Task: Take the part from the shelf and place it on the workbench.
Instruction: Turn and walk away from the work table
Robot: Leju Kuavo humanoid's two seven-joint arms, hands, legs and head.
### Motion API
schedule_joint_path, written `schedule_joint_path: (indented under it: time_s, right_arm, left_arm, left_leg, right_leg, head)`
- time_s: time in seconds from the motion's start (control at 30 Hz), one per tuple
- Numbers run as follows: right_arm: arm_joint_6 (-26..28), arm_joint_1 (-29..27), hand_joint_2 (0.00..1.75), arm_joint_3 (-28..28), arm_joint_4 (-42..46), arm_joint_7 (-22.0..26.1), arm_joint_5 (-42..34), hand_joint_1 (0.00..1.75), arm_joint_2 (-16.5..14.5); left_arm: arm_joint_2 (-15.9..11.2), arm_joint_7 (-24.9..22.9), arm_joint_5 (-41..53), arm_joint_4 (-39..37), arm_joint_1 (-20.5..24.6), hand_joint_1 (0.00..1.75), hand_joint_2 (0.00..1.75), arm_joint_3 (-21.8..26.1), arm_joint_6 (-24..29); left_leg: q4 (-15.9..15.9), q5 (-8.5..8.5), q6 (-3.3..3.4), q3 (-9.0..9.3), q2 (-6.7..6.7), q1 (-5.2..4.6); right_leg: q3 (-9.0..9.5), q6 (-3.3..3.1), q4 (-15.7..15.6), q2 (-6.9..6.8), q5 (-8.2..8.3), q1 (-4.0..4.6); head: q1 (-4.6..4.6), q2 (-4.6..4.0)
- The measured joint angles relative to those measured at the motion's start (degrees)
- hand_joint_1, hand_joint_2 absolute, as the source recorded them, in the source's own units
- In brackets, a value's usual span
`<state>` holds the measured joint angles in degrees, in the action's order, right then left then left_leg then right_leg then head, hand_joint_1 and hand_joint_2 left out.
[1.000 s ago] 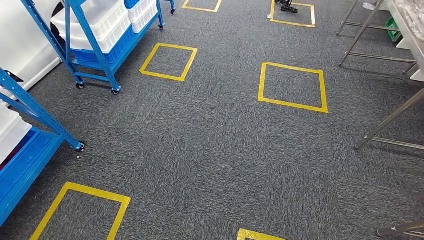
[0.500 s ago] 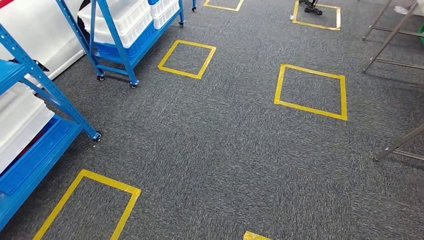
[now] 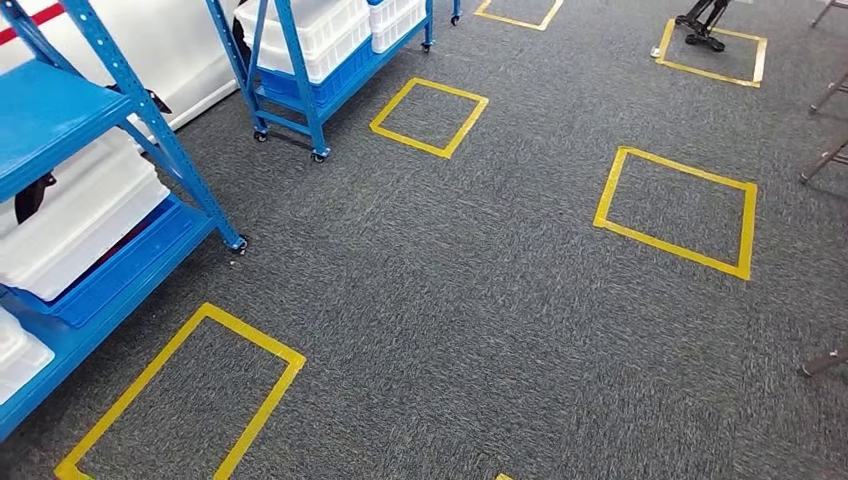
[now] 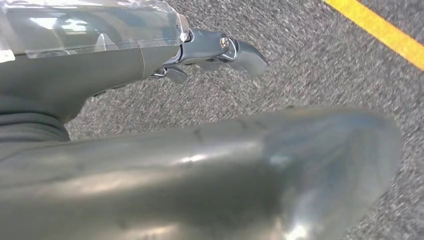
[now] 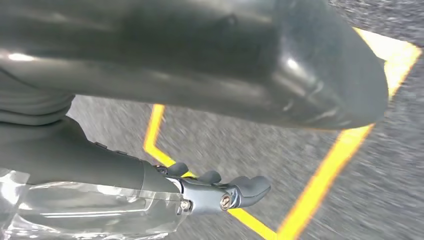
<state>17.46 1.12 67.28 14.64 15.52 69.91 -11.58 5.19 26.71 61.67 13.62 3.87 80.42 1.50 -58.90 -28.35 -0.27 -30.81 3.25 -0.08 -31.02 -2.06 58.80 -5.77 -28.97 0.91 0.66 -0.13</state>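
Part can't be picked out; near shelf [image 3: 95, 190] at left holds white bins [image 3: 75, 215] on blue tiers. Second shelf [image 3: 320, 50] stands further back, also with bins. Left hand [image 4: 215, 50] hangs over grey carpet [image 3: 470, 300], fingers loosely apart, holding nothing. Right hand [image 5: 220, 192] likewise, above yellow tape squares [image 3: 675, 210]. Workbench legs [image 3: 828, 160] at right edge.

Head view looked down on grey carpet [image 3: 480, 300]; yellow tape squares [image 3: 677, 209] marked the floor at several spots; near blue shelf [image 3: 60, 110] stood at left, white bins [image 3: 75, 215] on its lower levels; second blue shelf [image 3: 320, 60] on casters stood farther back, also holding white bins; black stand [image 3: 703, 25] sat in a far square; metal legs [image 3: 830, 95] at right edge.
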Motion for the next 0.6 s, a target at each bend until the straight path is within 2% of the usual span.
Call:
schedule_joint_path:
  time_s: [0.03, 0.1, 0.13, 0.17, 0.23, 0.27, 0.3, 0.33, 0.37, 0.4, 0.47, 0.5, 0.53, 0.6]
  right_arm:
    - [0.3, 0.2, 0.00, -0.2, 0.0, 0.4, 0.5, 0.00, 0.3]
    - [0.8, 0.5, 0.00, -0.9, 0.0, 1.0, 1.4, 0.00, 0.7]
    - [1.0, 0.7, 0.00, -1.2, -0.1, 1.2, 1.8, 0.00, 1.0]
    - [1.1, 0.7, 0.00, -1.5, -0.1, 1.3, 2.1, 0.00, 1.2]
    - [1.1, 0.7, 0.00, -1.9, -0.1, 1.4, 2.4, 0.00, 1.6]
    - [1.1, 0.6, 0.00, -2.0, -0.2, 1.3, 2.5, 0.00, 1.7]
    - [1.1, 0.6, 0.00, -2.1, -0.2, 1.1, 2.5, 0.00, 1.8]
    - [1.1, 0.6, 0.00, -2.2, -0.3, 0.9, 2.5, 0.00, 1.9]
    - [1.0, 0.6, 0.00, -2.3, -0.3, 0.6, 2.6, 0.00, 2.0]
    - [1.0, 0.6, 0.00, -2.4, -0.4, 0.2, 2.6, 0.00, 2.0]
    - [0.8, 0.5, 0.00, -2.5, -0.6, -0.7, 2.8, 0.00, 2.1]
    - [0.7, 0.5, 0.00, -2.5, -0.8, -1.2, 3.0, 0.00, 2.1]
    - [0.7, 0.5, 0.00, -2.6, -0.9, -1.8, 3.1, 0.00, 2.1]
    - [0.4, 0.6, 0.00, -2.6, -1.0, -3.0, 3.5, 0.00, 2.1]
  left_arm:
    - [-0.1, 0.0, 0.2, 0.0, 0.1, 0.00, 0.00, -0.1, -0.1]
    - [-0.3, 0.1, 0.4, 0.0, 0.0, 0.00, 0.00, -0.4, -0.2]
    - [-0.3, 0.0, 0.5, 0.0, 0.0, 0.00, 0.00, -0.6, -0.3]
    - [-0.4, 0.0, 0.6, 0.0, 0.0, 0.00, 0.00, -0.7, -0.3]
    - [-0.4, 0.0, 0.6, 0.0, 0.3, 0.00, 0.00, -0.9, -0.3]
    - [-0.5, 0.0, 0.6, 0.0, 0.4, 0.00, 0.00, -1.0, -0.3]
    - [-0.5, 0.0, 0.6, 0.0, 0.4, 0.00, 0.00, -1.0, -0.3]
    - [-0.5, -0.1, 0.6, 0.0, 0.4, 0.00, 0.00, -1.1, -0.4]
    - [-0.5, -0.1, 0.6, 0.0, 0.3, 0.00, 0.00, -1.1, -0.4]
    - [-0.5, -0.2, 0.6, 0.0, 0.3, 0.00, 0.00, -1.1, -0.3]
    - [-0.5, -0.3, 0.6, 0.0, 0.3, 0.00, 0.00, -1.1, -0.3]
    - [-0.5, -0.4, 0.6, 0.0, 0.4, 0.00, 0.00, -1.1, -0.3]
    - [-0.5, -0.4, 0.6, 0.0, 0.4, 0.00, 0.00, -1.1, -0.3]
    - [-0.6, -0.4, 0.6, 0.0, 0.2, 0.00, 0.00, -1.1, -0.3]
  left_leg:
    - [0.7, 0.02, 0.27, 0.17, 0.18, -0.22]
    - [1.3, 0.60, 0.66, 0.16, -0.98, -0.11]
    - [1.7, 0.99, 0.90, 0.29, -1.54, 0.09]
    - [2.1, 1.44, 1.14, 0.38, -2.09, 0.29]
    - [2.5, 2.03, 1.41, 0.19, -3.24, 0.50]
    - [2.4, 2.18, 1.43, -0.05, -3.90, 0.52]
    - [2.4, 2.26, 1.36, -0.25, -4.62, 0.56]
    - [2.3, 2.34, 1.25, -0.38, -5.40, 0.64]
    - [2.1, 2.37, 1.07, -0.45, -6.20, 0.77]
    - [2.0, 2.37, 0.81, -0.48, -7.02, 0.94]
    - [1.6, 2.33, 0.02, -0.73, -8.48, 1.20]
    - [1.4, 2.38, -0.46, -0.97, -9.07, 1.25]
    - [1.4, 2.50, -0.92, -1.21, -9.62, 1.28]
    - [1.6, 2.79, -1.75, -1.62, -10.61, 1.44]
  right_leg:
    - [0.02, 0.25, 0.0, -0.46, -0.02, -0.02]
    - [0.15, 0.78, 0.1, -1.07, -0.06, -0.21]
    - [0.05, 1.13, 0.5, -0.29, -0.49, -0.32]
    - [-0.49, 1.51, 1.9, 1.10, -1.60, -0.48]
    - [-3.10, 2.21, 7.8, 4.42, -5.28, -1.00]
    - [-4.76, 2.46, 11.4, 5.19, -7.04, -1.28]
    - [-5.95, 2.69, 14.0, 5.47, -7.88, -1.55]
    - [-6.26, 2.91, 14.8, 5.57, -7.56, -1.82]
    - [-5.52, 3.13, 13.4, 5.71, -6.15, -2.09]
    - [-3.83, 3.36, 10.0, 6.16, -3.99, -2.40]
    - [-0.39, 3.63, 2.9, 8.71, -1.04, -2.85]
    - [0.49, 3.53, 0.8, 9.62, -0.47, -2.88]
    - [0.70, 3.25, 0.2, 10.12, -0.53, -2.73]
    - [0.60, 2.31, 0.0, 8.82, -0.27, -2.47]
  head:
    - [-0.03, 0.01]
    - [0.00, 0.01]
    - [-0.04, 0.01]
    - [-0.08, 0.01]
    - [-0.19, 0.00]
    - [-0.19, 0.01]
    - [-0.19, 0.00]
    - [-0.19, 0.00]
    - [-0.19, 0.01]
    - [-0.19, 0.00]
    - [-0.20, 0.01]
    - [-0.19, 0.01]
    - [-0.18, 0.01]
    - [-0.17, 0.01]
